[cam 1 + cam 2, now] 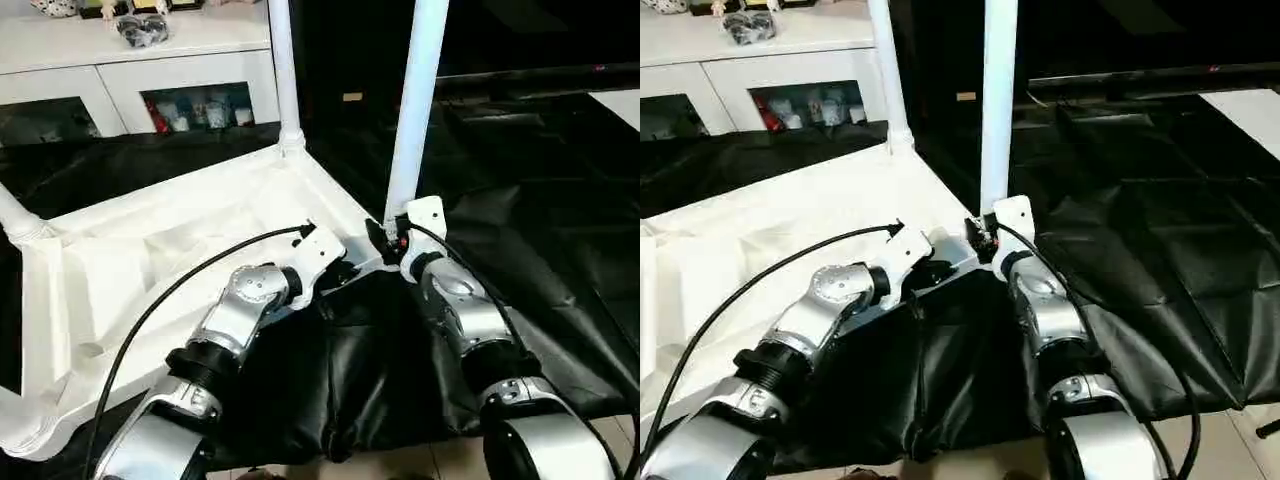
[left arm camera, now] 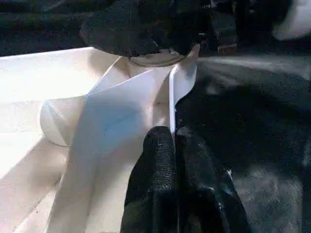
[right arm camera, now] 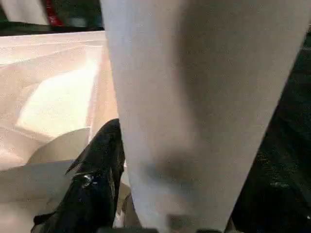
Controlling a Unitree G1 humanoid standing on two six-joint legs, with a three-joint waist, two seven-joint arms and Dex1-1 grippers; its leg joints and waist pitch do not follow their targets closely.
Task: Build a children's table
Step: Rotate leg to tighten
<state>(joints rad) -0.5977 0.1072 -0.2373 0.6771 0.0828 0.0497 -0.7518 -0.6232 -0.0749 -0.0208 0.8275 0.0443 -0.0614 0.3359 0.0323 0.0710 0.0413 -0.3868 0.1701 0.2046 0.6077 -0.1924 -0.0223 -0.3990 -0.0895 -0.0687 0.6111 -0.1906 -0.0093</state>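
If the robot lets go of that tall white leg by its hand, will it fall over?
Probably not. The long white tapered tube leg stands upright with its foot in the white plastic tabletop's corner socket, like the far leg. It looks stiff and light, though a sideways push high up might rock it.

The upturned tabletop (image 1: 170, 260) is lying on black sheeting (image 1: 540, 250). Toward twelve o'clock, two legs (image 1: 415, 110) are standing upright in its corner sockets. Both silver forearms (image 1: 235, 320) are reaching toward the nearer leg's corner.
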